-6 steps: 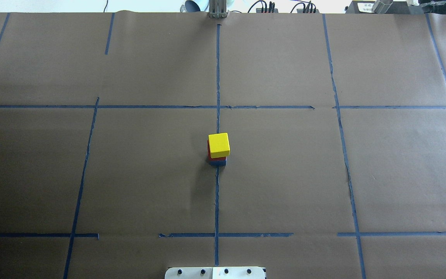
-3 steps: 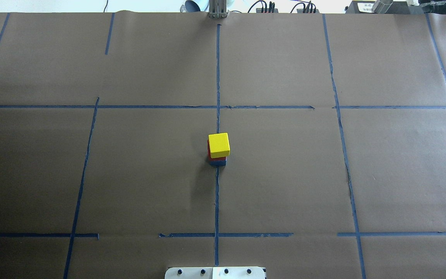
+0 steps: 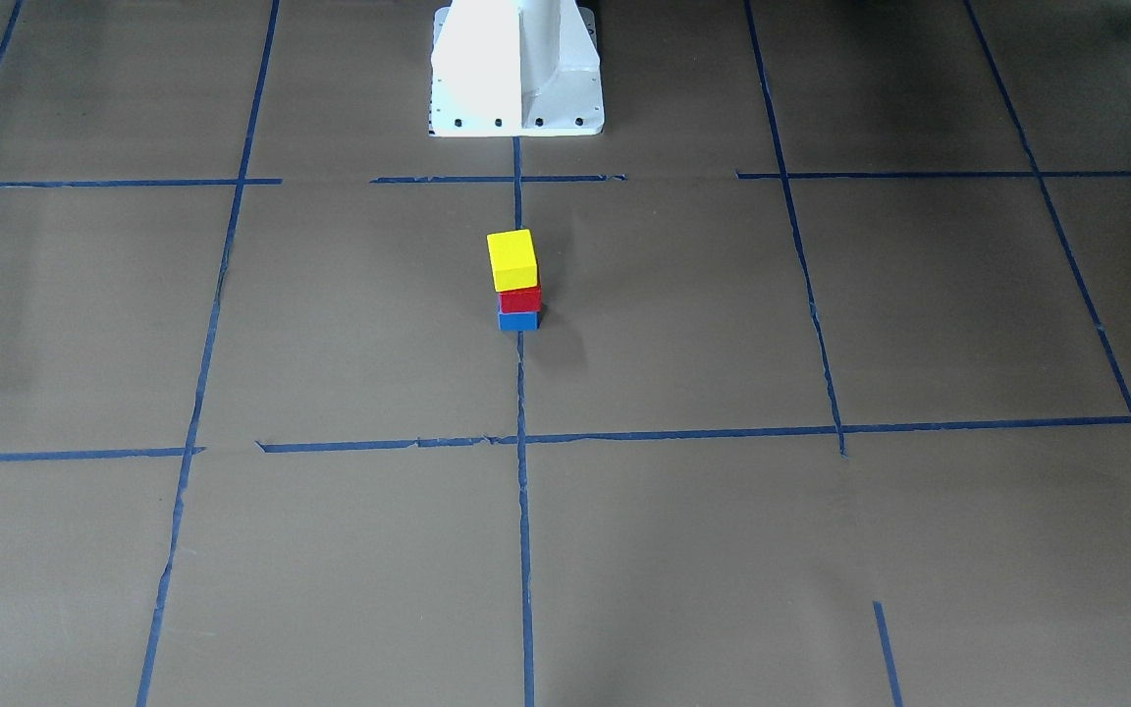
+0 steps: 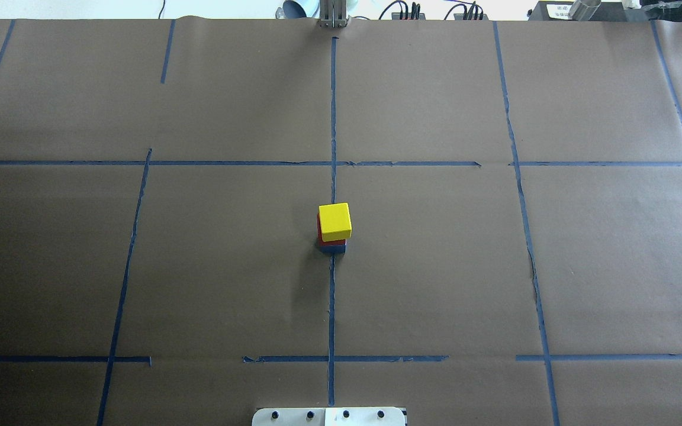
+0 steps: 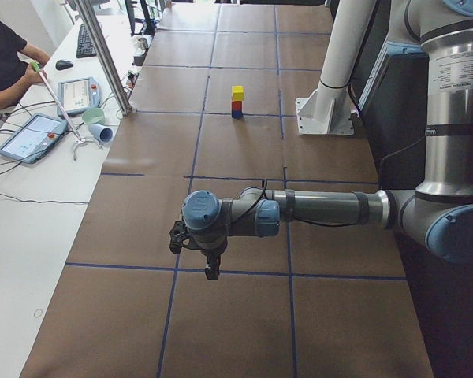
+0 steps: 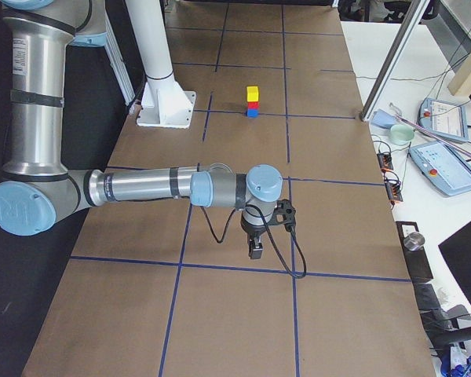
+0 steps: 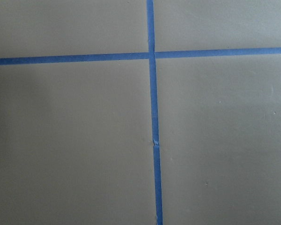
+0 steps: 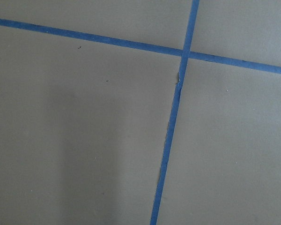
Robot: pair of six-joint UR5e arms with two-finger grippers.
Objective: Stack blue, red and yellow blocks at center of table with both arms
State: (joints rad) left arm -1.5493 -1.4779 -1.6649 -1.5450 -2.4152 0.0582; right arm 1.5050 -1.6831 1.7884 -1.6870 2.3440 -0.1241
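Avoid jolting counter (image 4: 436,284) or sweeping left tool (image 5: 212,272) and right tool (image 6: 255,250) (spread or pressed together: cannot tell; parked well apart) toward centre, risking toppling of offset yellow block (image 4: 335,221) atop red block (image 3: 520,299) atop blue block (image 3: 518,320).

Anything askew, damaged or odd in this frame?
Only slightly: the yellow block sits a little twisted on the red block, not flush with it or the blue block. The stack stands; nothing spilled.
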